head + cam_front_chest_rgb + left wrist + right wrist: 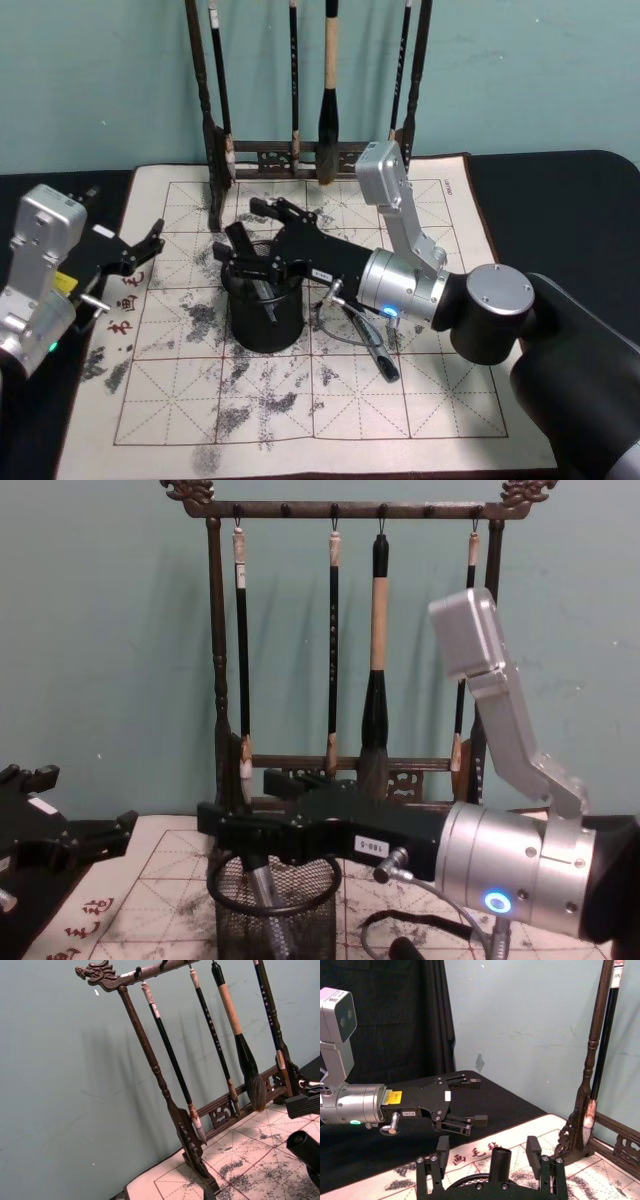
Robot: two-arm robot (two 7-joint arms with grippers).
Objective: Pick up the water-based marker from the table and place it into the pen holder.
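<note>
Right forearm [480, 300], a thick silver and black tube, comes in over the mat [330, 400] from 4 o'clock and reaches toward its middle. Under it a thin cable loops down beside a dark pen-like thing [384, 360] lying flat on the mat; what it is cannot be told.

Next, just off the mat's centre toward 9 o'clock, stands the holder [265, 325], a black mesh cup. The marker [262, 888] is inside it, a grey stick leaning against the mesh. Its dark top rises above the rim.

Right gripper [488, 1146] hangs directly over the cup, fingers spread wide. One finger sits on each side of the marker's top and neither touches it. The placing looks done, with only the pull-away left.

Left gripper [152, 248] is idle at the mat's 9 o'clock edge, well apart from the cup, fingers also spread.

Farthest, at 12 o'clock, a dark wooden rack [290, 155] holds long brushes [378, 680] against a teal wall. Black table [560, 200] shows around the mat.

Risk: the marker's top is between the fingers, so a sideways or tilted retreat could catch it or the rim. The mesh cup looks light and might tip or slide. A straight lift seems safest. The cable loop could also drag the pen-like thing.
</note>
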